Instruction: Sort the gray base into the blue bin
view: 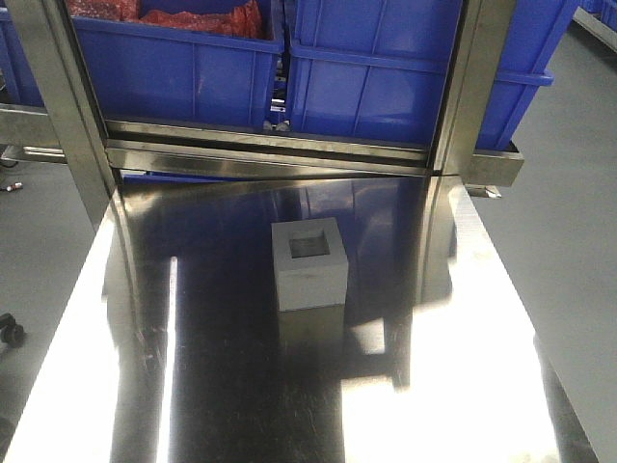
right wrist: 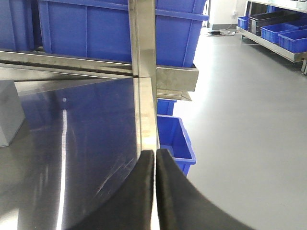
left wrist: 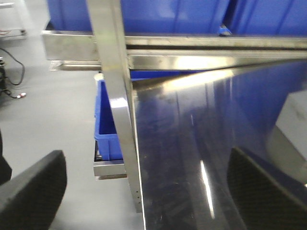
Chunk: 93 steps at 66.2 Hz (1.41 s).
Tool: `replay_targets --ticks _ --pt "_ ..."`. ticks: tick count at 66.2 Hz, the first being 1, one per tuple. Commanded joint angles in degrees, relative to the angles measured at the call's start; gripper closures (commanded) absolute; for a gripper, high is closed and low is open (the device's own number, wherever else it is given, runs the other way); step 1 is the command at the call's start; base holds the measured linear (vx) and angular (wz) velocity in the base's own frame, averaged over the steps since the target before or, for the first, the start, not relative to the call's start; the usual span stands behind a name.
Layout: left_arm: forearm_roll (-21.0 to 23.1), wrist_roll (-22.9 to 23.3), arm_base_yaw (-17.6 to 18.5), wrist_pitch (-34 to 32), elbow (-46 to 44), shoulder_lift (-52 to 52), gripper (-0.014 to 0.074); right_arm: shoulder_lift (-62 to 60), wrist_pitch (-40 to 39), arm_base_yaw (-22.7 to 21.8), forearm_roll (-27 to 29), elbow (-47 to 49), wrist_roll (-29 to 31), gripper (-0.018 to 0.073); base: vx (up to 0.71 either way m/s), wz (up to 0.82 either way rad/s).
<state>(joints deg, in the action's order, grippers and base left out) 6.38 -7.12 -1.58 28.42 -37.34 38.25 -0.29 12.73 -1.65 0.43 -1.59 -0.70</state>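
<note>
The left gripper [left wrist: 144, 155] is hanging with its jaws spread wide and nothing between the dark pads [left wrist: 33, 191], over the left edge of the steel table [left wrist: 192, 158]. The right gripper [right wrist: 154, 158] is showing its two pads pressed flat together, gripping nothing, and is hovering over the table's right edge. Neither claw is touching the gray base [view: 308, 262], and neither is showing in the front view at all.

Outward from the claws, the gray base is sitting upright near the middle of the table with its square recess facing up, well apart from both grippers. It is only peeking in at the right border of the left wrist view and at the left border of the right wrist view. Beyond it, on the shelf [view: 270, 154] at the table's far end, the blue bin [view: 405, 87] is standing beside a second crate [view: 174, 68] that is holding something red. A lower crate [left wrist: 108, 124] is sitting down by the table's left side. Which crate is meant is not plain; the shelf one with no contents showing is looking the likelier.

So the task is looking barely begun: no reach, grasp, lift or drop is done. All of it is waiting: bringing a claw over the block, closing on it, carrying it to the shelf and releasing it inside the bin. The left claw, already wide, is seeming the readier of the two.
</note>
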Motion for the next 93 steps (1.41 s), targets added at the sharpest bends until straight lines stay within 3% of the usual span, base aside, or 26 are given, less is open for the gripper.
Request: replay_targets --ticks 1,6,16,30,35,45,49,72,93 --pt "4.73 -6.92 0.74 -5.8 -4.3 4.89 -0.0031 1.03 -4.13 -0.14 -0.43 -0.12 0.7 0.0564 0.0 0.0" --pt "6.94 -9.5 1.85 -6.4 -7.54 9.2 -0.0031 1.03 -4.13 -0.14 -0.43 -0.12 0.7 0.0564 0.0 0.0" --pt "8.16 -9.76 6.93 -7.98 -13.4 19.5 -0.0031 1.03 -4.13 -0.14 -0.43 -0.12 0.7 0.0564 0.0 0.0" --pt "8.16 -9.35 17.85 -13.79 -19.27 33.99 -0.0031 1.03 -4.13 -0.14 -0.43 -0.12 0.7 0.0564 0.0 0.0" --pt "8.16 -6.98 21.18 -15.04 -22.38 38.98 -0.0029 1.03 -4.13 -0.14 -0.43 -0.12 0.7 0.0564 0.0 0.0" --pt "8.16 3.54 25.35 -14.87 -29.38 48.33 -0.0028 1.03 -4.13 -0.14 -0.43 -0.12 0.7 0.0564 0.0 0.0" --pt "8.16 6.76 26.26 -13.54 -32.76 51.91 -0.0027 1.03 -4.13 -0.14 -0.43 -0.12 0.7 0.0564 0.0 0.0" --pt "8.16 15.23 28.56 -0.51 -49.85 67.99 -0.0006 1.03 -4.13 -0.14 -0.43 -0.12 0.7 0.0564 0.0 0.0" --pt "9.32 15.6 28.79 3.65 -54.28 75.08 0.0011 1.03 -4.13 -0.14 -0.43 -0.12 0.7 0.0564 0.0 0.0"
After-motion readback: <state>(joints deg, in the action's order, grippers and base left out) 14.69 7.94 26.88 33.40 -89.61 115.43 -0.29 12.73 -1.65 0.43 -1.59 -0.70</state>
